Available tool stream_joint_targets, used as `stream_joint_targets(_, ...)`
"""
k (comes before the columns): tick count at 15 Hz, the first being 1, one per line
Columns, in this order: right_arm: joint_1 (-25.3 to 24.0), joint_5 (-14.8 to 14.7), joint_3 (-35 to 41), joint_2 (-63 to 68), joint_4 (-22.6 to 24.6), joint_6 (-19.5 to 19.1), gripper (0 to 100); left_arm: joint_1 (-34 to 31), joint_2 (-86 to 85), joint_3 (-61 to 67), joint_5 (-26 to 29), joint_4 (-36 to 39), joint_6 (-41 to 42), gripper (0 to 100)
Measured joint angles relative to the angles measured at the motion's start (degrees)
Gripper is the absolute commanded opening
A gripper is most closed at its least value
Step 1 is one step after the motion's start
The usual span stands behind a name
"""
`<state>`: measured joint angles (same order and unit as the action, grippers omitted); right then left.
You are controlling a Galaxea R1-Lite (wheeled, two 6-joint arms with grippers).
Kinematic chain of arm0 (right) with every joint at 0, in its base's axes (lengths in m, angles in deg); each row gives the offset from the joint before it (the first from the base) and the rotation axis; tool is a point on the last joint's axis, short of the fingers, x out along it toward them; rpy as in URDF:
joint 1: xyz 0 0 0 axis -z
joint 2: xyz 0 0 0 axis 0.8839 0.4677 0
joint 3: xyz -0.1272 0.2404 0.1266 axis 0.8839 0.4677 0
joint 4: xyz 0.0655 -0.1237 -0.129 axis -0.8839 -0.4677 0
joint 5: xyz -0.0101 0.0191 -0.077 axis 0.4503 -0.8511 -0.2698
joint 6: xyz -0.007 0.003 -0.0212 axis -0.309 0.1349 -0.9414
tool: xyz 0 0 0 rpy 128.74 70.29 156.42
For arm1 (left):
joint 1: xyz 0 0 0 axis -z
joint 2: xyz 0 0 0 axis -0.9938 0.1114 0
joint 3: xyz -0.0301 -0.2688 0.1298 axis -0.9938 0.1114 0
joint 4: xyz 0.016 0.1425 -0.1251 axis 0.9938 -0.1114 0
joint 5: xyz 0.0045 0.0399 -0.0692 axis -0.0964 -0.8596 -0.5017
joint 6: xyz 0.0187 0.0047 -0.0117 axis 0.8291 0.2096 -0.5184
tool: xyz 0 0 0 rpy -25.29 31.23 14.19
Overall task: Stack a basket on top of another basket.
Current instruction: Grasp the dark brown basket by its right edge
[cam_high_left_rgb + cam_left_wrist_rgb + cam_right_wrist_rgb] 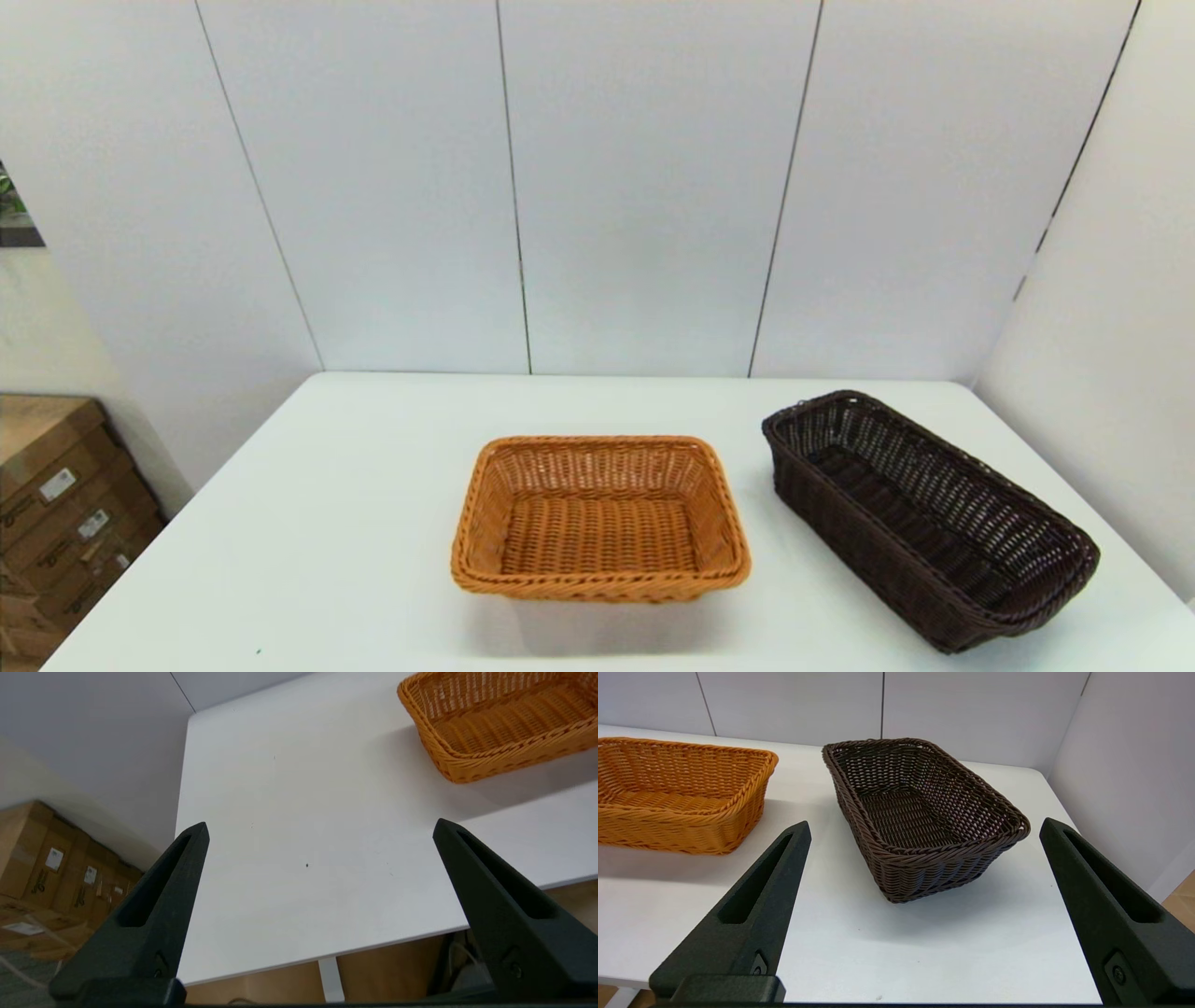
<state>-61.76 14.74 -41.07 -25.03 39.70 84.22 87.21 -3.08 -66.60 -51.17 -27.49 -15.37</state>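
The dark brown basket point(924, 523) sits on the right side of the table, turned at an angle; the right wrist view shows the dark brown basket point(920, 812) empty. The orange basket point(599, 518) rests at the table's middle, also empty; one corner of the orange basket point(504, 723) shows in the left wrist view. My right gripper point(924, 828) hovers open near the table's front edge, short of the dark basket. My left gripper point(320, 828) hangs open over the table's front left part, away from the orange basket. Neither arm shows in the head view.
The white table point(327, 523) stands against grey wall panels point(644, 187) at the back and right. Cardboard boxes point(56, 504) are stacked on the floor to the left of the table.
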Motion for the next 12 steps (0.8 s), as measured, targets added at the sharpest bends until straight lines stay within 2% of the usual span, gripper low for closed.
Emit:
stream_joint_targets(6,0.0,0.0,0.0,0.0,0.0,0.0,100,-4.4,-11.3,8.6,2.2,4.3,-3.0,100)
stream_joint_targets(9,0.0,0.0,0.0,0.0,0.0,0.0,100,-4.5,-13.8,16.6,2.1,13.0,-2.7,100)
stream_joint_targets(12,0.0,0.0,0.0,0.0,0.0,0.0,100,-4.4,-16.1,25.7,2.1,27.6,-2.4,100)
